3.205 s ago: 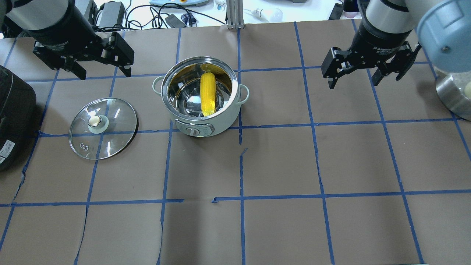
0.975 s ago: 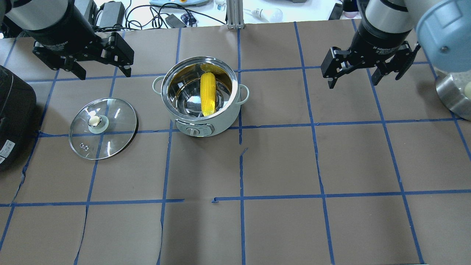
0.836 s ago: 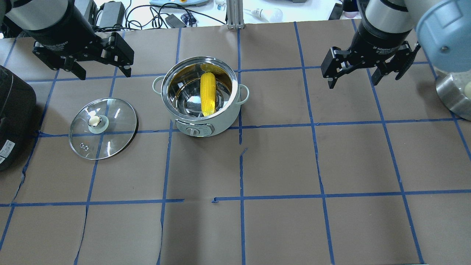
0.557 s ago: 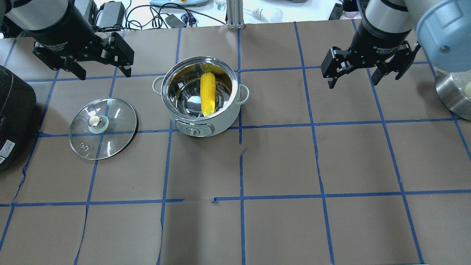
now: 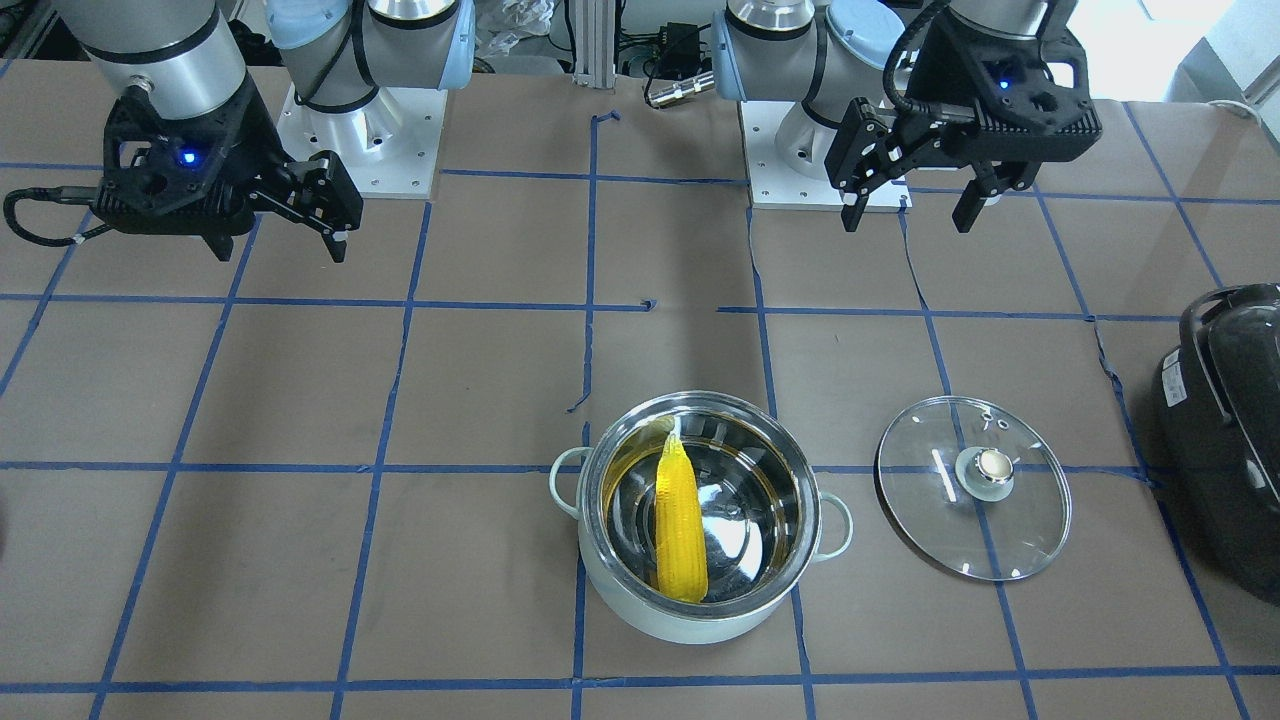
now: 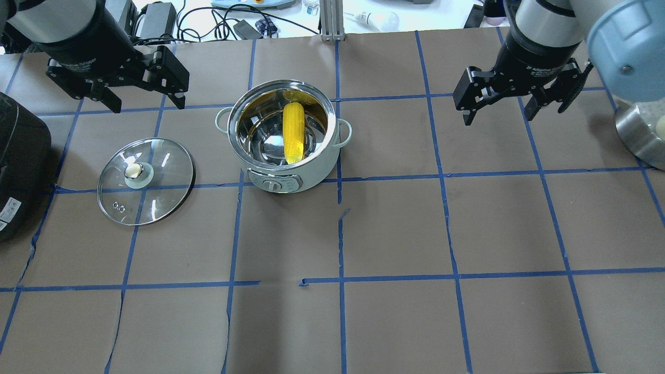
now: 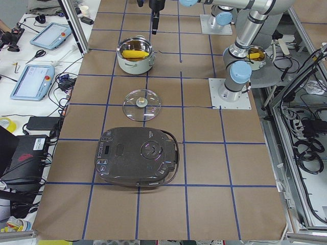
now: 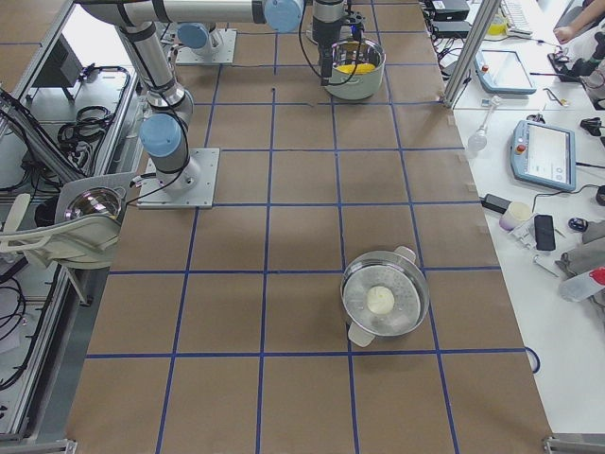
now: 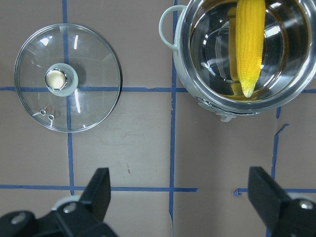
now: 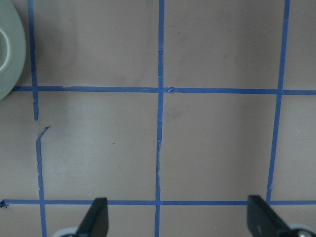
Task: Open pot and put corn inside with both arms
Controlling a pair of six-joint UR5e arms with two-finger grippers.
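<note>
The pale mint-green pot (image 6: 311, 169) stands open at the table's far middle; it also shows in the front view (image 5: 690, 622) and the left wrist view (image 9: 182, 64). The yellow corn (image 6: 293, 130) lies inside it on the steel bottom, seen too in the front view (image 5: 678, 525) and the left wrist view (image 9: 249, 44). The glass lid (image 6: 161, 176) lies flat on the table left of the pot, knob up. My left gripper (image 6: 148, 104) is open and empty, high above the table beyond the lid. My right gripper (image 6: 501, 117) is open and empty, well right of the pot.
A large black appliance (image 6: 18, 166) sits at the left table edge. A steel steamer pot (image 6: 641, 135) with a white bun stands at the far right. Blue tape lines grid the brown table cover. Cables and devices lie beyond the far edge.
</note>
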